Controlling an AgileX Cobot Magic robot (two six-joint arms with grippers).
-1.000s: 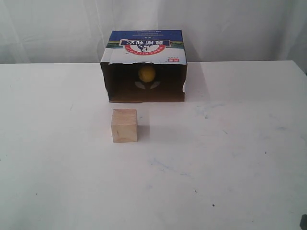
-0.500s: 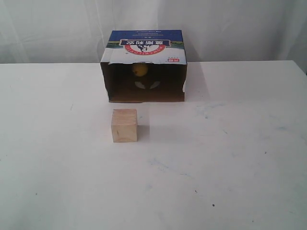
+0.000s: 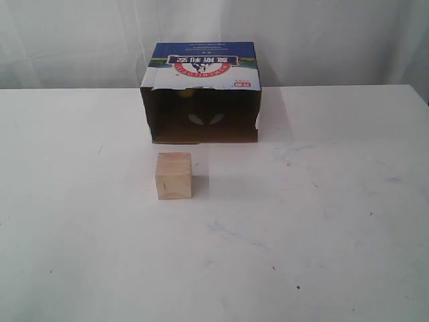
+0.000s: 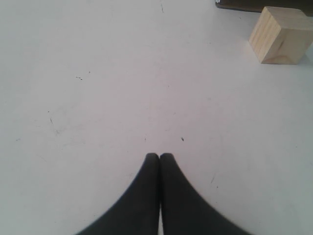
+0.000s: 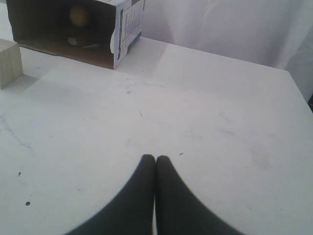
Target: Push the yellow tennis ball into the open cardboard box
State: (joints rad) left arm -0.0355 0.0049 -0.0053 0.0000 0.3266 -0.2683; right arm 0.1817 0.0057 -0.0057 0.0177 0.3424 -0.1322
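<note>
Both left pincer (image 4: 159, 156) and right pincer (image 5: 155, 158) were closed, empty; ahead of the right, the yellow tennis ball (image 5: 78, 15) lay inside the open cardboard box (image 5: 128, 24); pushing seemed done.

Right wrist view: the yellow tennis ball (image 5: 78, 15) reads only as a dull, blurred disc deep in the dark interior of the open cardboard box (image 5: 128, 27). The box and the wooden cube (image 5: 9, 61) are both cut off by the picture's edge, and the print on the box's side panel is too small to read.

Exterior view: only a dim yellowish sliver of the ball shows under the box's upper rim. The rest is hidden.

Left wrist view: a dark strip, probably the box's base, enters at the edge.

Left pincer (image 4: 159, 156) and right pincer (image 5: 155, 158): only the tips, pressed together, are in frame — the bodies are cut off.
</note>
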